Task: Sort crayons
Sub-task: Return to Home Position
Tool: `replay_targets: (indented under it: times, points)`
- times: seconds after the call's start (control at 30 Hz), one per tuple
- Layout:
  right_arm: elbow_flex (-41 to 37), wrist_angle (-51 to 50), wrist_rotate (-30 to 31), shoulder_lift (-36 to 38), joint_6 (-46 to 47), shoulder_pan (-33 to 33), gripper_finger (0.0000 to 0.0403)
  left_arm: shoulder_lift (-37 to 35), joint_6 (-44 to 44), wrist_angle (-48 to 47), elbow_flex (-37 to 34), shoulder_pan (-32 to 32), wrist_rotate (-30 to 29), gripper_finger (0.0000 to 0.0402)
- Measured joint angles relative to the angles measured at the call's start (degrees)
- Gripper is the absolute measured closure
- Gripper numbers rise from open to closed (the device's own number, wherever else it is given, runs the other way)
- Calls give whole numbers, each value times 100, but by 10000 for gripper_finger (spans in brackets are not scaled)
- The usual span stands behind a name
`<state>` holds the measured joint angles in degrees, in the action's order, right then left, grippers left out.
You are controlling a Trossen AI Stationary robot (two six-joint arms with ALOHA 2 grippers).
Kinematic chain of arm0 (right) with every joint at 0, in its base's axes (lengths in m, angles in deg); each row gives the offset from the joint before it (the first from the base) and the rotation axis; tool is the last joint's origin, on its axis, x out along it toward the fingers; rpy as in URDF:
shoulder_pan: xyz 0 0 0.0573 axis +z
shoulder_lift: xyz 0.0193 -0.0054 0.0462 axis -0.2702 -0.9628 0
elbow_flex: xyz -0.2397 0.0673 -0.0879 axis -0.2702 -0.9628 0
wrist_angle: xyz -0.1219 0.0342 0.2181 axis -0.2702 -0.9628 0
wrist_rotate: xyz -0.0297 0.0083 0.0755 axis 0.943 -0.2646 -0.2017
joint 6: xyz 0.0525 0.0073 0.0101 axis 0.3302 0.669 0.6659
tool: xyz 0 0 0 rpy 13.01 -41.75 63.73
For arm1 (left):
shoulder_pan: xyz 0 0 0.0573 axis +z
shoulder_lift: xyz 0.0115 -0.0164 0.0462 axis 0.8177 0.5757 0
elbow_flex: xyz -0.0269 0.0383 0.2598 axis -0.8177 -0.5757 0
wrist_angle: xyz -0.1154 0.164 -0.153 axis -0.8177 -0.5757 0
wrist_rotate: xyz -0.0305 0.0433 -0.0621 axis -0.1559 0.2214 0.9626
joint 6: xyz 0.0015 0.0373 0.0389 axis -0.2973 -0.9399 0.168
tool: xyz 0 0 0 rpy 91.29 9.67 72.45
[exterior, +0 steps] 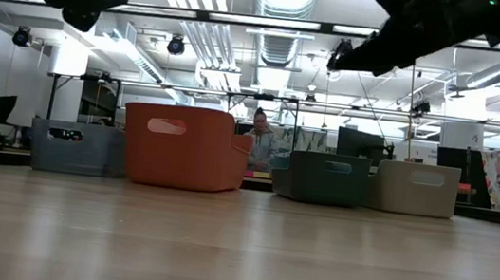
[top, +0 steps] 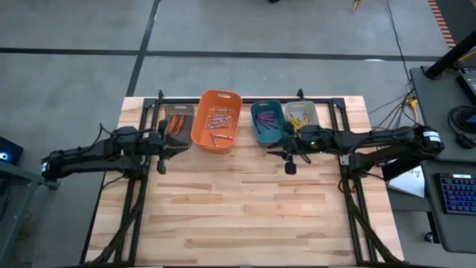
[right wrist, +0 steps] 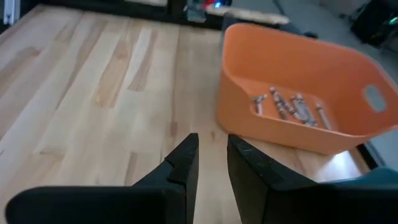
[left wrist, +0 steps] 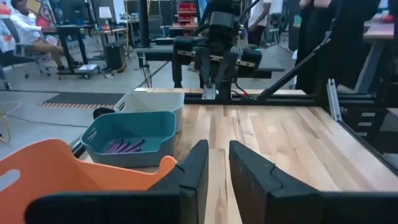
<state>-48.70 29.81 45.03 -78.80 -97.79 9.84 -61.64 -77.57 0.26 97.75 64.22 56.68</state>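
Left hand and right hand both narrow, empty, above the counter; crayons in bin beyond right.

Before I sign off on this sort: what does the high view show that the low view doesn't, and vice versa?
Only the high view shows the bin contents: orange crayons in the grey bin, greyish crayons in the orange bin, purple crayons in the teal bin, and yellow crayons in the white bin. Only the low view shows the bins' side walls, people in the room behind, and both arms hanging clear of the tabletop. Both show the four bins in one row, with the left gripper and right gripper near them.
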Motion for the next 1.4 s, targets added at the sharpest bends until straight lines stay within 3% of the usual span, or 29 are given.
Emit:
replay_targets:
  times: [0.5, 0.9, 1.23, 1.4]
  points:
    - [-1405, 410, -137, 2389, 324, -375, 328, -1284, 400, 728, -1236, 0, 2, 355]
    - [-2249, 425, -137, 4169, 435, -373, 328, -1818, 618, 1393, -2022, 0, 6, 355]
    - [-2406, -630, -95, 5930, 395, -367, 328, -1817, 633, 1457, -2052, 0, 4, 355]
    - [-2503, -539, -86, 5805, 206, -384, 328, -1795, 638, 1497, -2052, -24, 48, 355]
